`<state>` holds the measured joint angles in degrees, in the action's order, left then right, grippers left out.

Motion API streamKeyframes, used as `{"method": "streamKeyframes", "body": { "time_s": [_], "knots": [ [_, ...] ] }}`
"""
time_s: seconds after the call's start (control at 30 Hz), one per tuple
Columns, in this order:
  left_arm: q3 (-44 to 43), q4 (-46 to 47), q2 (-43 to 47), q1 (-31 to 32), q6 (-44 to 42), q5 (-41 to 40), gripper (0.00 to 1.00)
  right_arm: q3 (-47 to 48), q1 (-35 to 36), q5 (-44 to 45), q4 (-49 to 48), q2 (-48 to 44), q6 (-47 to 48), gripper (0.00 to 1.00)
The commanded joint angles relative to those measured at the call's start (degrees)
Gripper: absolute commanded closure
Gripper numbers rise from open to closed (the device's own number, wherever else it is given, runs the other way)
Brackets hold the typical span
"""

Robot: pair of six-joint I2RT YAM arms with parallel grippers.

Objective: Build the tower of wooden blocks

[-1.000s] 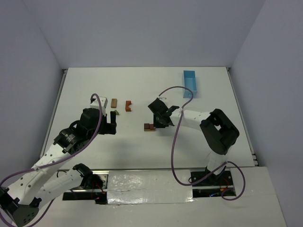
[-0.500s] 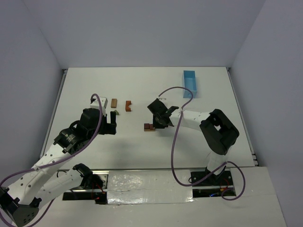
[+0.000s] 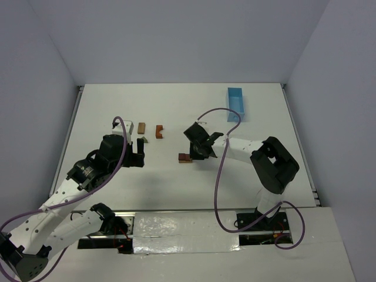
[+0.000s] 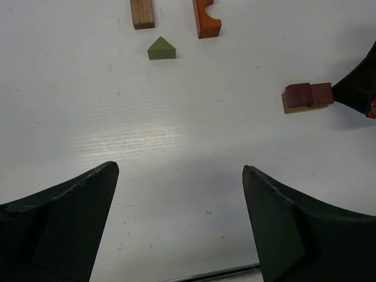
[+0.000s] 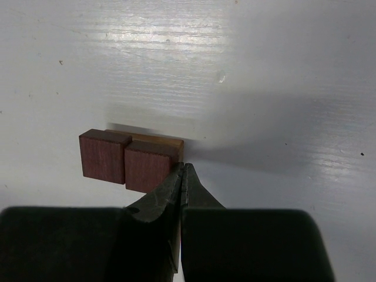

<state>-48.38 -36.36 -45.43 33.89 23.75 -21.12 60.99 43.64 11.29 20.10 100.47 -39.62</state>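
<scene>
The wood block tower so stands as two dark-red cubes (image 5: pixel 126 162) on a flat tan block (image 5: pixel 167 143), seen mid-table in the top view (image 3: pixel 185 158) and in the left wrist view (image 4: pixel 306 97). My right gripper (image 5: pixel 183 167) is shut and empty, its tips touching the right end of the stack. A brown rectangle (image 4: pixel 142 13), an orange arch piece (image 4: pixel 205 17) and an olive-green triangle (image 4: pixel 161 49) lie loose on the table. My left gripper (image 4: pixel 179 176) is open and empty, well short of them.
A light-blue tray (image 3: pixel 236 103) stands at the back right. The white table (image 3: pixel 176 111) is walled by grey panels. The loose blocks lie left of centre (image 3: pixel 150 131).
The right gripper's tips have edged slightly left against the stack. The left arm has not moved.
</scene>
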Motion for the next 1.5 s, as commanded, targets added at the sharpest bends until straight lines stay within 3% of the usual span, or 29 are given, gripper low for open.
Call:
{"method": "streamKeyframes", "body": {
  "time_s": [0.0, 0.33, 0.63, 0.93, 0.97, 1.07, 1.13, 1.17, 1.23, 1.27, 1.33, 1.37, 1.47],
  "knots": [
    [0.3, 1.6, 1.0, -0.1, -1.0, -0.1, 0.01, -0.8, 0.4, -0.6, -2.1, -2.6, -0.9, 1.00],
    [0.3, 1.6, 0.8, -0.1, -1.0, 0.1, 0.01, 0.5, 0.4, 2.7, 0.8, -2.3, -0.1, 1.00],
    [0.1, 1.3, 0.9, -0.1, -0.6, -0.6, 0.01, 3.3, 1.1, 7.5, 4.5, -9.7, 1.5, 0.97],
    [0.2, 1.2, 0.9, -0.2, -0.1, -1.6, 0.00, 16.1, 1.8, 3.1, 5.7, 0.3, 14.8, 0.92],
    [0.0, 1.2, 0.6, -0.1, 0.1, -1.8, 0.01, 15.7, 2.1, 3.3, 5.0, -0.9, 14.9, 0.90],
    [-0.7, 1.3, -1.2, -0.1, 0.3, -1.8, 0.00, 10.1, 3.2, 1.3, 0.7, -8.9, 14.5, 0.62],
    [-1.6, 1.4, -3.8, -0.8, 0.4, -0.9, 0.01, 8.6, 3.6, 0.2, -0.1, -13.7, 14.4, 0.52],
    [-2.8, 1.5, -5.9, -1.4, 0.3, -0.3, 0.01, 7.8, 3.6, -0.1, 0.2, -18.1, 14.3, 0.33],
    [-4.3, 1.6, -8.3, -4.5, 0.8, 1.2, 0.01, 7.1, 3.9, -0.1, 1.7, -22.1, 14.0, 0.28],
    [-6.3, 2.5, -11.8, -8.2, 1.6, 2.4, 0.00, 5.8, 3.9, -0.8, 2.0, -25.9, 14.3, 0.01],
    [-10.6, 3.7, -16.8, -12.8, 3.5, 7.7, 0.01, 4.1, 3.9, -2.1, 1.6, -29.3, 14.7, 0.00],
    [-12.7, 3.8, -23.8, -17.1, 3.8, 9.2, 0.01, 1.9, 4.0, -2.9, 1.4, -31.9, 15.1, 0.00],
    [-21.4, 2.9, -37.9, -22.5, 3.7, 13.0, 0.01, -2.8, 4.0, -4.0, 0.4, -36.3, 15.5, 0.00]
  ]
}}
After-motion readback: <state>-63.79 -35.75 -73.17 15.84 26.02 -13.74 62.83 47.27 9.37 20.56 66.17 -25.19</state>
